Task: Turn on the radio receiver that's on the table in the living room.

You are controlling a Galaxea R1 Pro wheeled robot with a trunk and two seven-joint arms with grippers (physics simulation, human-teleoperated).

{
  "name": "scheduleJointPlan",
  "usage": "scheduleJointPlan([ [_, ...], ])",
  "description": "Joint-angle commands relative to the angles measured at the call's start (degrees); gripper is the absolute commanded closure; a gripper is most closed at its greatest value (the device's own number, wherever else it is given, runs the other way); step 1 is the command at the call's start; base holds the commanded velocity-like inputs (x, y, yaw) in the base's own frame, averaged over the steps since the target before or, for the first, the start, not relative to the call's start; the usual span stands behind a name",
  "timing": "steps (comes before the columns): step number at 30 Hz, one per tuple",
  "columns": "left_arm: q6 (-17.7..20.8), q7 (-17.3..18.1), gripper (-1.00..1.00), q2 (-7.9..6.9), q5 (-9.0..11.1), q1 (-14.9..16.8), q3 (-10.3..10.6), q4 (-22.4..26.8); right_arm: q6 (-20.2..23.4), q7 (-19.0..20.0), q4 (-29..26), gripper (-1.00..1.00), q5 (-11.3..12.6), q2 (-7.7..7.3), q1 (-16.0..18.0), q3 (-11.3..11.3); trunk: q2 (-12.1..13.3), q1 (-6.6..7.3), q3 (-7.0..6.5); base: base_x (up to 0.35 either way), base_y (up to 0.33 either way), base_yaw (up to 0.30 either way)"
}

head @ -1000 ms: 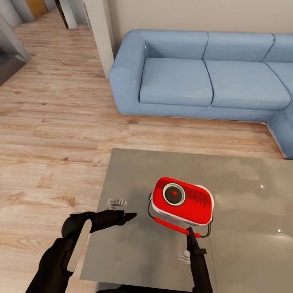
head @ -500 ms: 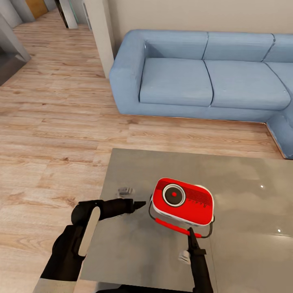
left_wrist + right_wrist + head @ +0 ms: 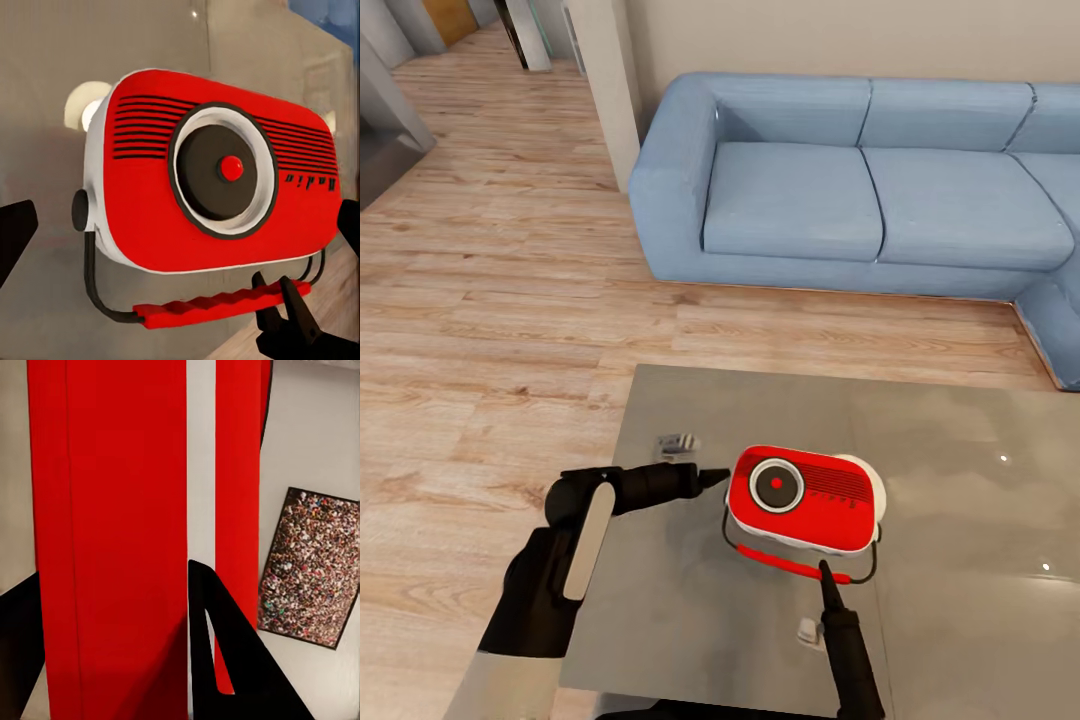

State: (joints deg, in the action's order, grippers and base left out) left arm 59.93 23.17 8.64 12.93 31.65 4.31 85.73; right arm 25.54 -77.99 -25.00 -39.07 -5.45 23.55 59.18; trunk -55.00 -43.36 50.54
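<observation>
The radio (image 3: 805,497) sits on the table (image 3: 960,620), lying on its back, dial (image 3: 223,169) facing up, blue sofa (image 3: 860,190) beyond it. The left gripper (image 3: 710,477) points at its left side, tips just beside the casing, fingers spread to either side in the wrist view, holding nothing. The right gripper (image 3: 823,572) touches the red handle (image 3: 792,566) from below; how wide it stands, I cannot tell.

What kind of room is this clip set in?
Most likely a living room in a home: a blue sofa along a beige wall, light wood plank floor, and a low glossy grey table carrying a small red radio.
</observation>
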Motion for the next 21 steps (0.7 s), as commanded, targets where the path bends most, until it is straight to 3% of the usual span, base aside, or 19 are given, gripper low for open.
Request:
scheduleJointPlan([
  [1,0.00,-0.01,-1.00,0.05,0.11,0.18,0.00,-0.01,0.10,0.12,-0.05,1.00,-0.23,-0.04,0.01,0.07,0.00,0.00,0.00,0.000,0.000,0.000],
  [18,0.01,-0.07,-1.00,1.03,0.74,1.35,0.27,-0.43,0.28,0.78,-0.15,1.00,-0.40,-0.16,0.01,0.06,0.00,0.00,0.00,0.000,0.000,0.000],
  [21,0.01,-0.11,-1.00,1.10,0.84,1.77,1.79,-1.08,0.36,0.53,-0.24,1.00,-0.40,-0.09,0.01,0.08,0.00,0.00,0.00,0.000,0.000,0.000],
])
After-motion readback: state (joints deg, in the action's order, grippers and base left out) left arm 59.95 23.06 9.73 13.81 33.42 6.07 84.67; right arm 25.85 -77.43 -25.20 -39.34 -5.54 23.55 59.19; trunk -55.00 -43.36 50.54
